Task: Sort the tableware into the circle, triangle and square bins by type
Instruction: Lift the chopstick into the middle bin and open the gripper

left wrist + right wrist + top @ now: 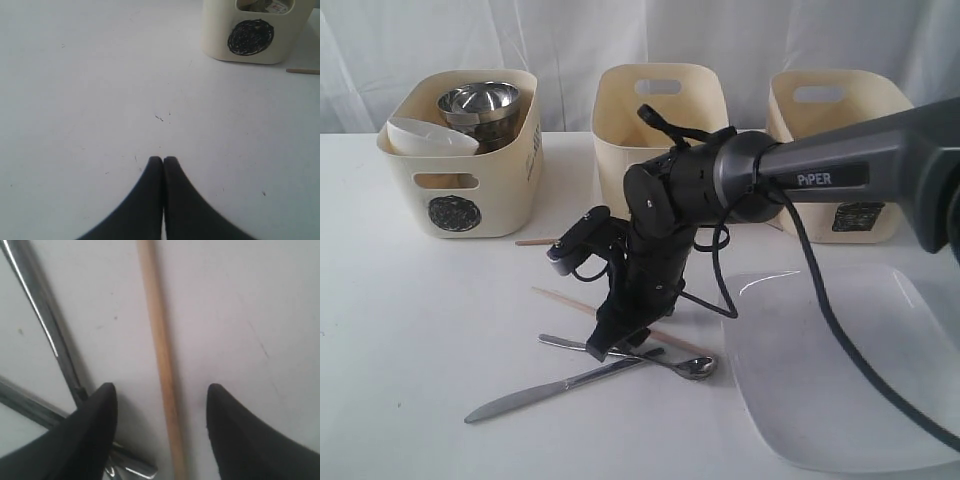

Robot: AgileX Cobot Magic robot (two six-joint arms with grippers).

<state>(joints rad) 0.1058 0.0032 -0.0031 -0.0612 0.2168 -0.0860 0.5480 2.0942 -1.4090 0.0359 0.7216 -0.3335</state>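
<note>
In the exterior view the knife (555,388) lies nearest, low and left of centre. The large white plate (840,370) fills the lower right of the surface (420,330). Just behind the knife a spoon (695,367) lies with its bowl toward the plate, its handle crossing the knife's.

The right hand (610,345) points down at this cluster at frame centre. Its fingers can be seen in this view. The right wrist view shows them spread apart, the right hand (160,390) released, with a chopstick (155,325) lying on the surface between the two tips. Neither tip is seen to touch the chopstick. Two steel handles (40,315) cross at the left of that frame, one running under a fingertip.

A second chopstick (535,241) lies further back, at centre left near the circle bin (460,190). That bin holds a white bowl (430,137) and steel bowls (480,100).

The middle bin (660,110) has its mark hidden behind the arm. The right bin (835,130) shows only part of a black scribble.

The left hand (163,165) appears only in the left wrist view, clenched and holding nothing, fingers pressed together over bare surface. The circle bin (250,30) is at that frame's upper right.
</note>
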